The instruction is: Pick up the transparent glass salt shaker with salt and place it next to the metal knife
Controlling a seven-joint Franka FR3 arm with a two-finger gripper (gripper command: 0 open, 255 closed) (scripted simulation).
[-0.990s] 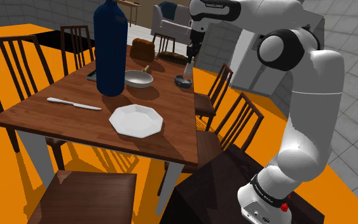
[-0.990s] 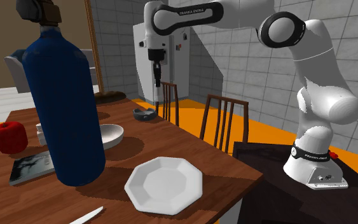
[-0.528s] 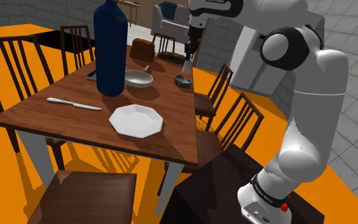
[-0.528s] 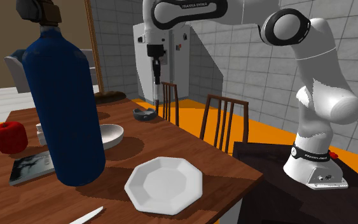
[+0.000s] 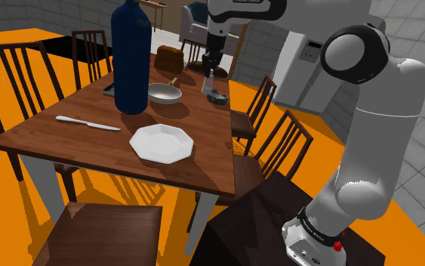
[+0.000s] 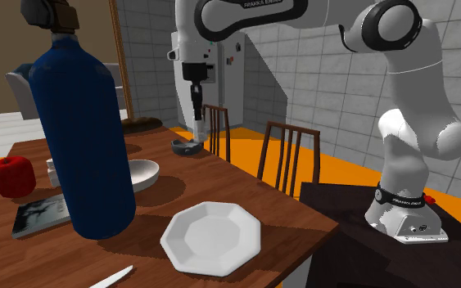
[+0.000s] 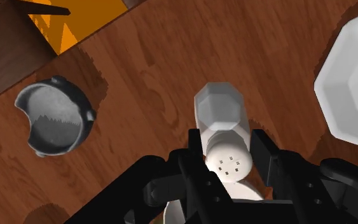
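Shoulder view: gripper (image 5: pixel 209 69) pinching shaker (image 5: pixel 210 84) over table's (image 5: pixel 207 168) far edge, to one side of grey dish (image 5: pixel 217 96); knife (image 5: pixel 88 123) lying well apart. Second exterior view: shaker hanging beside dish. Wrist view: fingers (image 7: pixel 261 149) clasping shaker's cap.

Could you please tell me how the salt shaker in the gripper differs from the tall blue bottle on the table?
The small pale shaker with a white perforated cap is far smaller than the tall dark blue bottle. The shaker is greyish white, while the bottle is deep blue. The shaker is clasped between the black fingers, whereas the bottle stands free on the brown wooden table. Both are upright containers.
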